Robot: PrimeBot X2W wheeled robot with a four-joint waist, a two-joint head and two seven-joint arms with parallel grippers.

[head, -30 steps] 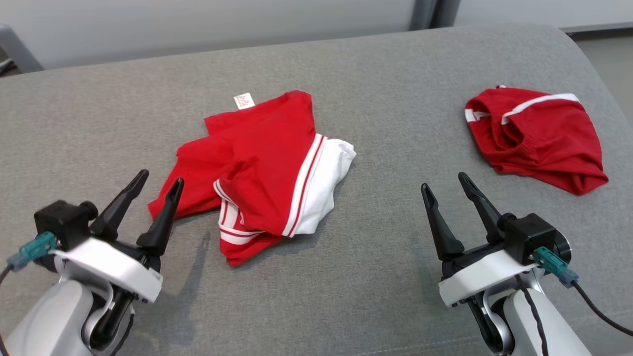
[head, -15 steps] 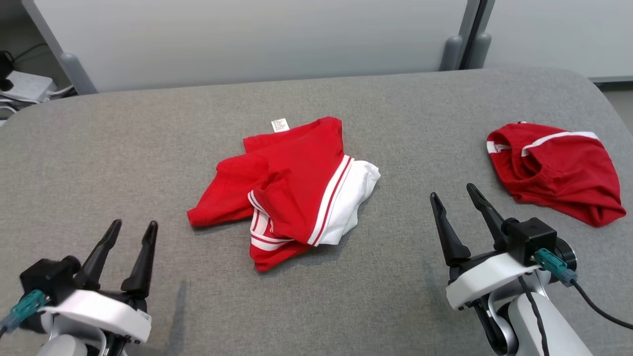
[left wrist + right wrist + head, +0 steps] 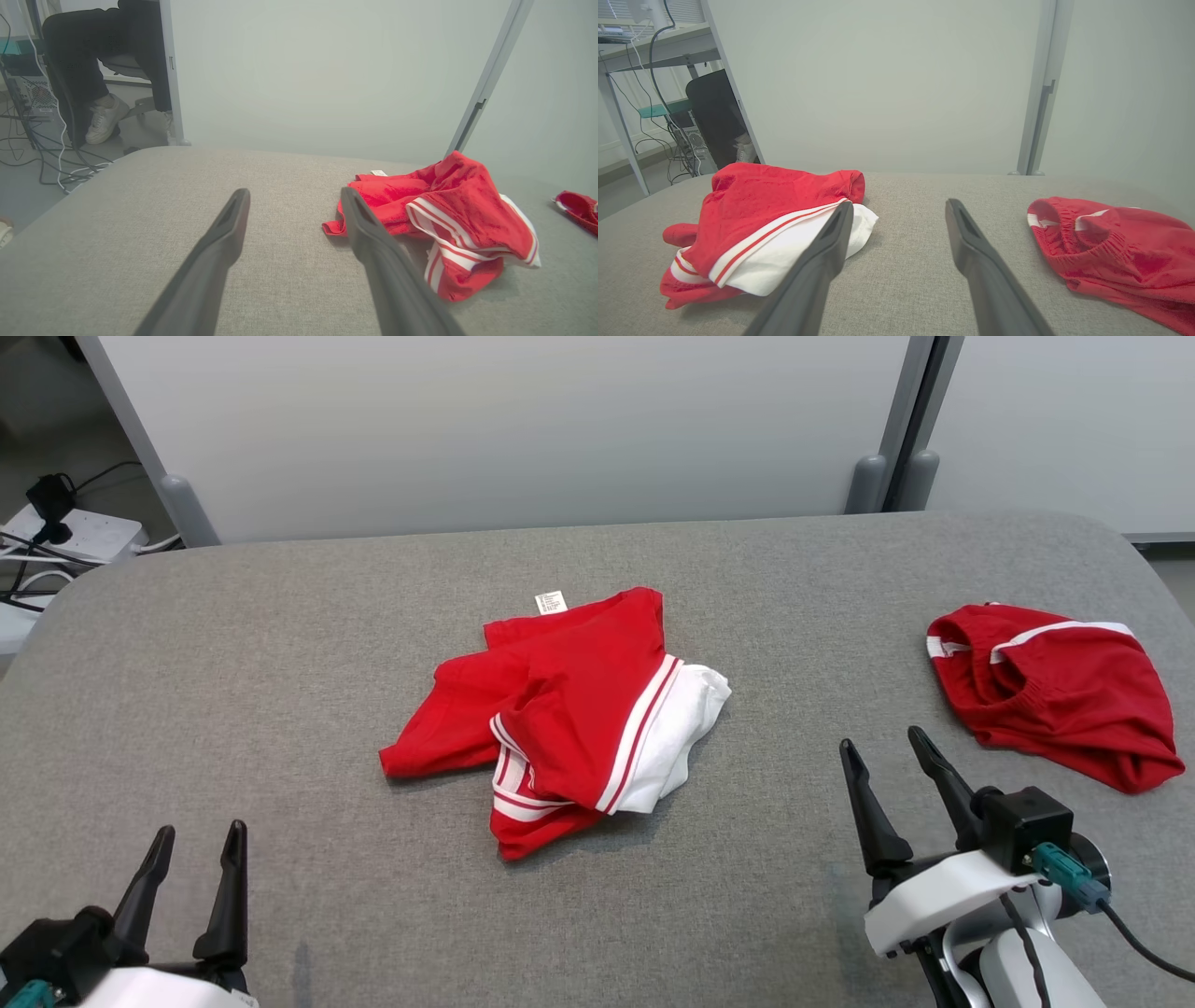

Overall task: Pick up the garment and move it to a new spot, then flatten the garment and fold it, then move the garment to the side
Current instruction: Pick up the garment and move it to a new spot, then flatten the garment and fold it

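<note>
Red-and-white crumpled fabric garment [image 3: 560,709] lying about midway across the grey fabric-covered counter [image 3: 280,663], small white label [image 3: 550,602] poking out at its far edge. Same heap, same folds as a second ago. Whole head view shifted since then: camera tilted up, more of the pale partition panel [image 3: 513,429] and a white power strip [image 3: 79,532] at far left now in shot. Not a move of the cloth.

Real change: left hand [image 3: 202,829] pulled back from just beside the garment's near-left corner to well apart, now at the lower-left edge of the head view. Right hand [image 3: 879,737] at roughly the same offset as before, near the second red garment with white trim [image 3: 1064,700], not touching it.

Both hands spread wide, dark fingers apart, gripping nothing, touching no cloth.

Left wrist view: garment ahead and right of the fingers, a person's dark trouser leg and white shoe [image 3: 105,119] beyond the counter's far-left corner. Right wrist view: white part of the garment behind the finger on that view's left, second garment off to the right.
</note>
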